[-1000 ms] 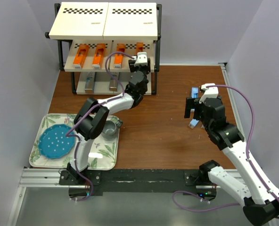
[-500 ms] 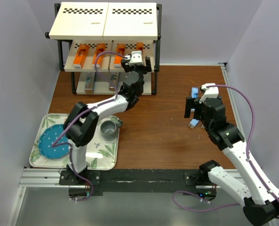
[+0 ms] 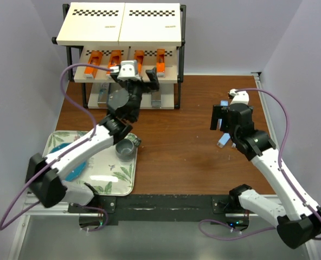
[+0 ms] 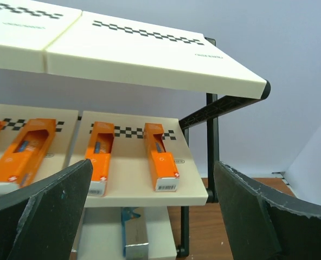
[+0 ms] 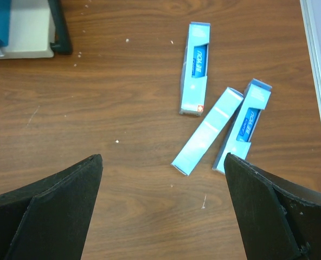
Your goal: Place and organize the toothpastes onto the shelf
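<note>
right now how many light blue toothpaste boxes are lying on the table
3, all on the table below the right wrist camera: a lone box, a diagonal box and an edge box beside it. Others may lie outside that view.

The shelf [image 3: 122, 24] stands at the far side of the counter [image 3: 177, 146]: three cream boards with checkered strips in a black frame. Four orange toothpastes [image 3: 115, 56] lie flat on its middle tier, side by side, narrow ends toward the front (each shows a cut-out window on top). Silver-grey toothpastes lie on the bottom tier. Three light blue toothpastes [image 5: 196, 67] lie loose on the counter at the right, two of them angled just beside each other and the third apart.
</note>
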Tool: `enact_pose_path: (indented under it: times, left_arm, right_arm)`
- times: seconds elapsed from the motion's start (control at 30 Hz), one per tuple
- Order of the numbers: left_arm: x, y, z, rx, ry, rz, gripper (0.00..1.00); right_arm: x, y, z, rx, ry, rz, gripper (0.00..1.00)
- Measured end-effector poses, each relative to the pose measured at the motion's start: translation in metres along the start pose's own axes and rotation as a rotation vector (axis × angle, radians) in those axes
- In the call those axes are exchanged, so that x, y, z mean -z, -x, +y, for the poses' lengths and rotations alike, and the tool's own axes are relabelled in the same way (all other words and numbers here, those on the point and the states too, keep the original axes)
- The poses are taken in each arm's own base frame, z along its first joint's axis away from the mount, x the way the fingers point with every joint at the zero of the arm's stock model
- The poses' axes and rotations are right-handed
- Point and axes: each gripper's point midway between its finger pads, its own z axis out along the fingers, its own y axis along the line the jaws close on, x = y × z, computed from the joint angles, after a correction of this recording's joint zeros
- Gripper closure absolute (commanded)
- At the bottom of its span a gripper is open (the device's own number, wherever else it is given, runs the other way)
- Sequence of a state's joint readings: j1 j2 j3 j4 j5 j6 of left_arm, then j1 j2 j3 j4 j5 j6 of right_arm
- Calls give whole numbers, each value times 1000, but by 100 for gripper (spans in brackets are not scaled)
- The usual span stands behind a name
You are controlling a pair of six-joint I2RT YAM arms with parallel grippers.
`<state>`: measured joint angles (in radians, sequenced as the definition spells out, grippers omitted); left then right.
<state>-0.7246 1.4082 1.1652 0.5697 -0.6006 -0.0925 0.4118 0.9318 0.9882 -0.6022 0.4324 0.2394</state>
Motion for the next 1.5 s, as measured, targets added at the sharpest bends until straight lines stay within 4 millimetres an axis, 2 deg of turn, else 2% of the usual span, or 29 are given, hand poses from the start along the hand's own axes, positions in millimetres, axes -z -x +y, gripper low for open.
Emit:
enact_pose_path:
  times: [0.13,0.3,0.4,0.6,0.73,0.87,0.93,1.07,1.23,1.5]
  left_arm:
    - [33,27,17,-20,-28,18,0]
    - [71,36,40,-54,-41,46,0]
    - [92,26,53,-78,-54,83,0]
    - [128,-15,70,-120,-90,196,0]
    - [140,-38,74,-118,-102,270,0]
    - [148,-53,76,-98,-95,335,0]
    - [152,-62,78,-86,-83,376,0]
    - [158,-81,79,-69,-53,476,0]
    - [162,-91,79,-63,-30,552,0]
    - [164,-85,78,-97,-66,550,0]
  right_arm:
    - [-15,7,2,-17,-45,47,2]
    - [-45,7,-3,-58,-106,116,2]
    - [-71,2,-15,-108,-147,171,7]
    - [-128,-10,-46,-189,-233,270,15]
    - [-169,-16,-60,-215,-257,323,22]
    - [-214,-34,-66,-233,-256,400,24]
    - [-229,-49,-66,-234,-259,434,24]
    - [-247,-69,-62,-222,-246,485,25]
    - [-276,-60,-60,-205,-235,456,29]
    - [-279,-69,-59,-156,-208,490,35]
